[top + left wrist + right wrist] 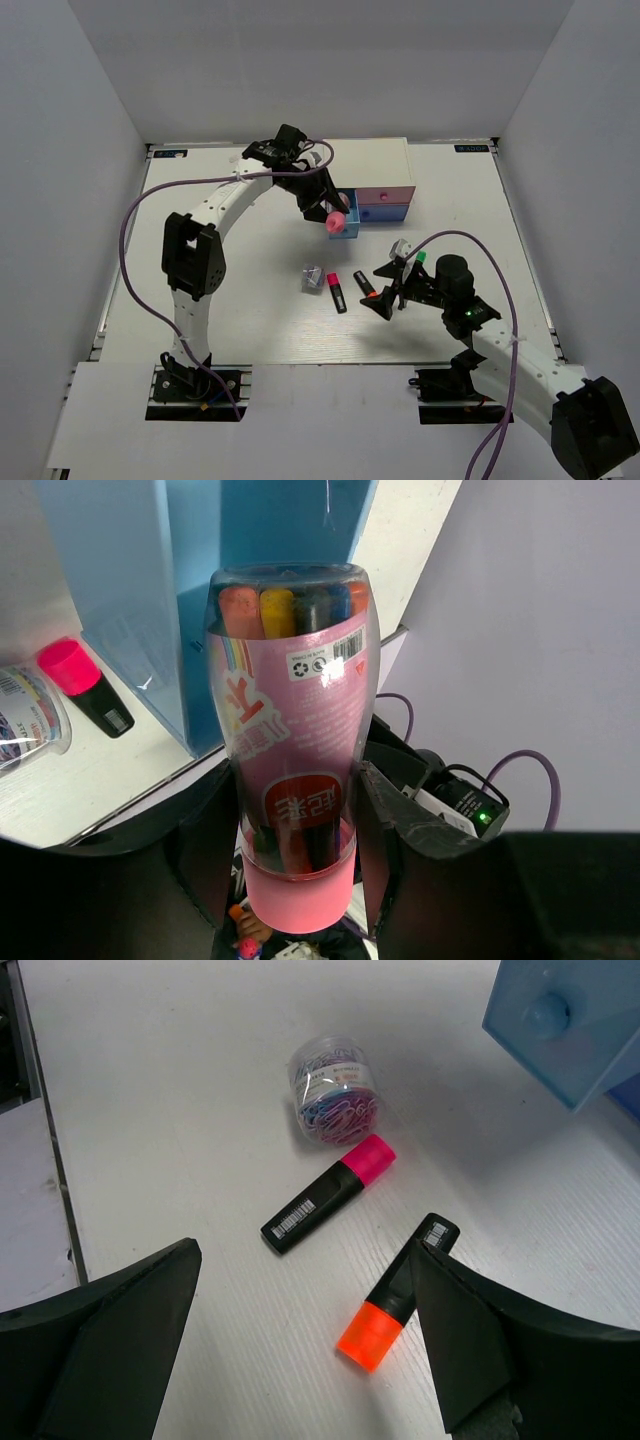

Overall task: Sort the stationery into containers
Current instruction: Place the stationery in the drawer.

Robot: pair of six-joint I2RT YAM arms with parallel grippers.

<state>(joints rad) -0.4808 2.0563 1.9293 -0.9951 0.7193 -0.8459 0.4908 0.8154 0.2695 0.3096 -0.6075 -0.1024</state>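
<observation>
Pointing at the blue drawer [130, 590], pink cylinder [300, 770] sits lengthwise in clamped left fingers [400, 825]; right fingers [110, 1345] apart.

My left end effector [300, 832] gripped the pink cylinder [300, 750] of markers at the pulled-out light blue drawer [349, 232]. The pink-capped highlighter [328, 1192] and orange-capped highlighter [398, 1295] lay flat on the tabletop [250, 300], beside a clear paper-clip tub [335, 1095].

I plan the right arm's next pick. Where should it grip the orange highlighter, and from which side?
I would grip the black barrel of the orange highlighter at mid-length, from straight above, jaws across its width. It lies flat, apart from the pink highlighter, so both long sides seem free.
</observation>
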